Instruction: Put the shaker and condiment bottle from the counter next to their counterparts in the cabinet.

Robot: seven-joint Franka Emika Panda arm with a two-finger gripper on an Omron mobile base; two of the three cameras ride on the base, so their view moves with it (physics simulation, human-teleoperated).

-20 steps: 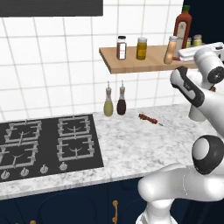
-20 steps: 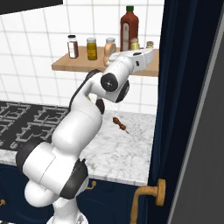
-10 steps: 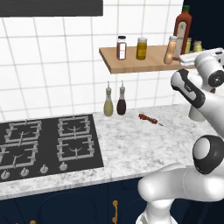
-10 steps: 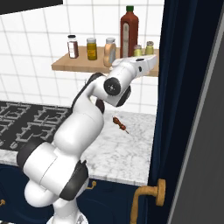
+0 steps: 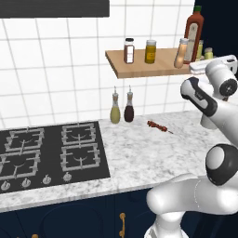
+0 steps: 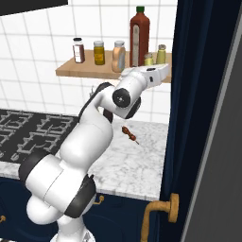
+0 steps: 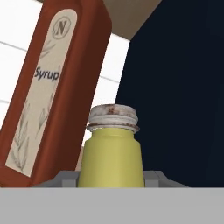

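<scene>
- Counter [image 5: 153, 153]: marbled worktop, well below the gripper [image 7: 111, 178]
- Hob [image 5: 51, 148]: black, set into the counter, far down and to the left of the gripper in both base views
- Cupboard [image 6: 198, 94]: dark navy, standing tall just to the right of the gripper; in the hand view it is the dark mass behind and right of the shaker
- Shelf [image 5: 139, 69]: light wood board on the tiled wall, with the gripper up at its right end, about level with the board
- Syrup bottle [image 7: 52, 87]: tall, red-brown, on the shelf just beyond the gripper and to its left
- Gripper: clenched on the shaker [image 7: 113, 157], with one dark tip on each side of its base
- Peach bottle [image 6: 118, 56]: on the shelf, left of the gripper, just past the syrup bottle
- Yellow jar [image 5: 150, 51] and dark-capped jar [image 5: 128, 50]: on the shelf, further left of the gripper
- Yellow cruet [image 5: 115, 110] and dark cruet [image 5: 129, 109]: side by side on the counter by the wall, below and left of the gripper
- Shaker: upright between the tips, just right of the syrup bottle; I cannot tell whether its base touches the shelf
- Twin shaker [image 6: 161, 53]: on the shelf just beyond the gripper
- Skewer [image 5: 159, 126]: lying on the counter, well below the gripper
</scene>
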